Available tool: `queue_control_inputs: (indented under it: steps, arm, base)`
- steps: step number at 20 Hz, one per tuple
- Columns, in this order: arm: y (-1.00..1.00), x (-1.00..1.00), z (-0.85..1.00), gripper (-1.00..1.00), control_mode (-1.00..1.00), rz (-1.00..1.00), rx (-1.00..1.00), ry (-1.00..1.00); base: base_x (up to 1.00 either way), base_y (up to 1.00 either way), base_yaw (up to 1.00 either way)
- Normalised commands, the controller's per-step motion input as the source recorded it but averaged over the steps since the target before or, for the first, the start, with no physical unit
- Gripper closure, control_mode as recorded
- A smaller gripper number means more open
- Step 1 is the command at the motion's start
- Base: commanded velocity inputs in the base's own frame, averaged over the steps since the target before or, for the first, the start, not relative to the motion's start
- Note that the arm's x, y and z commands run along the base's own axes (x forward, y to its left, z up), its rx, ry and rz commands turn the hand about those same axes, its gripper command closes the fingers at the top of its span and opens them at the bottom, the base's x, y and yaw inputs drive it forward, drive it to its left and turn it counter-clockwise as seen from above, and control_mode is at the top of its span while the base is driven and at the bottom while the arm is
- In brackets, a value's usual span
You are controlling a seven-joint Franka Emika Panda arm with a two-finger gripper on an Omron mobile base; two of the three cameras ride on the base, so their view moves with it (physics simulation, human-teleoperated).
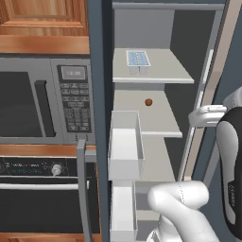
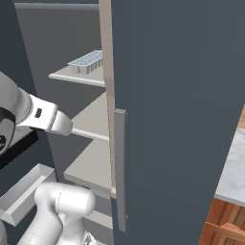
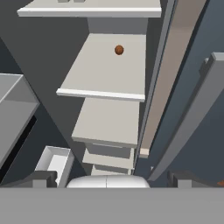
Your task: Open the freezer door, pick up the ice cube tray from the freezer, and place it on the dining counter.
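The freezer door [image 1: 100,94] stands swung open to the left, edge-on, with white bins [image 1: 125,144] on its inside and a grey bar handle [image 1: 81,189]. Inside the freezer [image 1: 142,28], the pale-blue ice cube tray [image 1: 138,60] [image 2: 87,61] rests flat on the top shelf. My gripper [image 3: 111,179] is open and empty, its dark fingertips [image 3: 41,178] set wide apart. It faces the second shelf from outside the compartment, below the tray's level. The white wrist [image 1: 208,116] hangs by the freezer's right edge.
A small brown ball [image 1: 148,102] [image 3: 119,50] lies on the second shelf. The plain slate-grey door [image 2: 177,95] with its bar handle [image 2: 119,167] is close on the right. A microwave [image 1: 42,99] and oven are to the left. A marble top [image 2: 234,162] shows far right; I cannot tell whether it is the dining counter.
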Motion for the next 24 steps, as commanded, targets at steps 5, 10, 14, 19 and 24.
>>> queue_control_inputs:
  steps: [5, 10, 14, 19, 24]
  arm:
    - [0.0, 0.0, 0.0, -1.0, 1.0, 0.0, 0.0, 0.0]
    - [0.0, 0.1, 0.05, -1.0, -1.0, 0.01, -0.04, -0.01]
    - [0.0, 0.0, 0.08, -1.0, -1.0, 0.05, -0.12, -0.04]
    - [0.01, 0.0, 0.07, -1.0, -1.0, 0.07, -0.15, -0.07]
    - [0.07, 0.0, 0.05, -1.0, -1.0, 0.13, -0.15, -0.08]
  base:
    - [0.1, 0.0, 0.0]
    - [0.0, 0.0, 0.0]
    - [0.0, 0.0, 0.0]
    - [0.0, 0.0, 0.0]
    - [0.0, 0.0, 0.0]
